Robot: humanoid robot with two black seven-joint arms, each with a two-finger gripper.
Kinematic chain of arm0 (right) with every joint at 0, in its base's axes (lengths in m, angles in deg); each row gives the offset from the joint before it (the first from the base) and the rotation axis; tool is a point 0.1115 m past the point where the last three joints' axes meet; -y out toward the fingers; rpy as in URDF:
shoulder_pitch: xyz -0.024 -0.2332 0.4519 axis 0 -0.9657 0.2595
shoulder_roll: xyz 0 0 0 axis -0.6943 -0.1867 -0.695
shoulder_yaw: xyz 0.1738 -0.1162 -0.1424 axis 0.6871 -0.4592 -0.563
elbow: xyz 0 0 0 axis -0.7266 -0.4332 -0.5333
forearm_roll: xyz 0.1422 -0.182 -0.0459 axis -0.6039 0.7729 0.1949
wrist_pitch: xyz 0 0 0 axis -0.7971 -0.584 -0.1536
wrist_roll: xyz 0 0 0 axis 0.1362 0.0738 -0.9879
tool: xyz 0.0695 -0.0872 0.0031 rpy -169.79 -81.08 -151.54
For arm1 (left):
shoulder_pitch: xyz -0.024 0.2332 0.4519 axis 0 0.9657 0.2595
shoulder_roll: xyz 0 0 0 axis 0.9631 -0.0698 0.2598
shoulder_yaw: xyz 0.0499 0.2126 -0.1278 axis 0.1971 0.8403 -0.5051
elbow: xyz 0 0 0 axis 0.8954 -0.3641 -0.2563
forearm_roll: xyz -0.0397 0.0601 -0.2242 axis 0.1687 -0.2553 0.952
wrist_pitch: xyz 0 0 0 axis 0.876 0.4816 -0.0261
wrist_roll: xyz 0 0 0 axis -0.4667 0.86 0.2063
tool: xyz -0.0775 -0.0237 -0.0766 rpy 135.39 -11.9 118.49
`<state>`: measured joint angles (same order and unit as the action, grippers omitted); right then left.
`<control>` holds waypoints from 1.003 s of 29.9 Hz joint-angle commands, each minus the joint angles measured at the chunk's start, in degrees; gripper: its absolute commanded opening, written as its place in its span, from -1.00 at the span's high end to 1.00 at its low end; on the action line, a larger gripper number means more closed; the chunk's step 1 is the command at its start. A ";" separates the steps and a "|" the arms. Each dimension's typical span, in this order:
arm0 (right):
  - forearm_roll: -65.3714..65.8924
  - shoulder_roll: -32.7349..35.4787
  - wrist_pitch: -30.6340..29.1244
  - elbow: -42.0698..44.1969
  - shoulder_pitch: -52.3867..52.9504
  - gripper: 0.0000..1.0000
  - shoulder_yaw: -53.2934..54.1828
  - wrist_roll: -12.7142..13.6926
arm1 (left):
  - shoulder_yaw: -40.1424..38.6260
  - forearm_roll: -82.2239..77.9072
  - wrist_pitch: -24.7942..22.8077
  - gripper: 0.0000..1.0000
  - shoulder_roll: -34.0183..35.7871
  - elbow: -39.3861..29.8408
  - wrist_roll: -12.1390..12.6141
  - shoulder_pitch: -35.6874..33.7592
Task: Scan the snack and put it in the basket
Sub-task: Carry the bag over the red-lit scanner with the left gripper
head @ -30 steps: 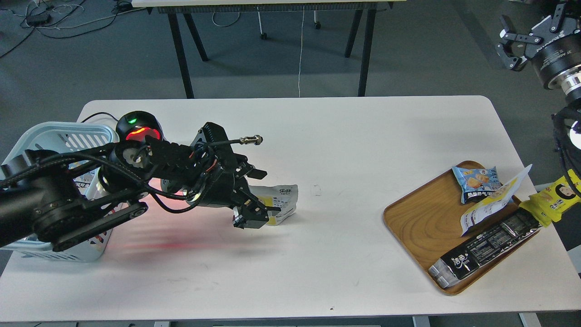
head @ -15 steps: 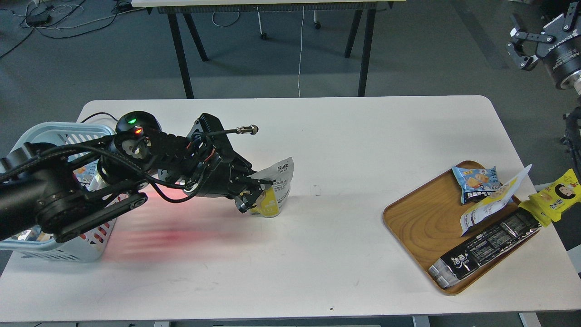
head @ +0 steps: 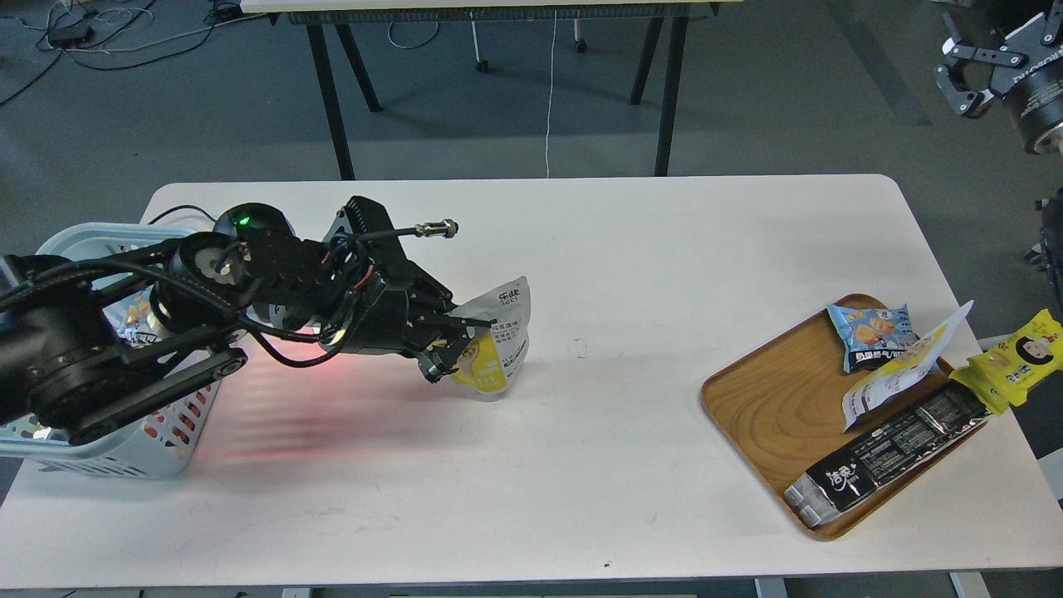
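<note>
My left gripper (head: pixel 461 340) is shut on the snack (head: pixel 500 340), a small pouch with a white-grey printed panel facing up and yellow below. It holds the pouch tilted, just above the white table, left of centre. The light blue basket (head: pixel 79 241) with slotted sides stands at the table's left edge, mostly behind my left arm. A red glow lies on the table under the arm. My right gripper (head: pixel 967 71) is raised off the table at the top right corner, with its fingers apart and nothing between them.
A wooden tray (head: pixel 764 407) at the right holds a light blue pack (head: pixel 872 332), a flat white-yellow pouch (head: pixel 901 370) and a long black pack (head: pixel 889 453). A bright yellow cartoon-face pack (head: pixel 1017 357) hangs over the table's right edge. Another table's legs stand behind.
My left gripper has lifted the snack off the table and turned it more upright, drawing back left toward the basket. My right gripper has moved up and right, toward the corner.
</note>
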<state>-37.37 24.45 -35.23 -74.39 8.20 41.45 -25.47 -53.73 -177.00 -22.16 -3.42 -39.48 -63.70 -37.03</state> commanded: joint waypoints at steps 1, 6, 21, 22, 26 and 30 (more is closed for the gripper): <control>0.00 -0.01 -0.02 0.01 0.00 -0.94 0.03 0.00 | -1.54 0.00 0.01 1.00 3.86 -2.33 -0.72 0.25; 0.00 0.08 0.06 -0.07 0.00 -0.94 0.12 0.00 | -5.84 0.00 0.01 1.00 9.05 -2.24 -2.13 0.25; 0.00 0.17 0.24 -0.16 0.00 -0.94 0.56 0.00 | -5.85 0.00 0.01 0.99 18.11 3.65 -6.79 1.57; 0.00 0.17 0.24 -0.16 0.00 -0.94 0.56 0.00 | -5.85 0.00 0.01 0.99 18.28 3.91 -6.88 1.83; 0.00 0.08 0.33 -0.16 0.00 -0.94 0.65 0.00 | -5.85 0.00 0.01 0.99 18.37 4.61 -6.97 1.92; 0.00 0.08 0.33 -0.16 0.00 -0.94 0.65 0.00 | -5.85 0.00 0.01 0.99 18.20 4.61 -6.97 1.84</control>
<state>-37.38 24.57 -34.91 -74.55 8.21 42.10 -25.47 -59.57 -177.00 -22.16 14.87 -34.90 -70.68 -35.14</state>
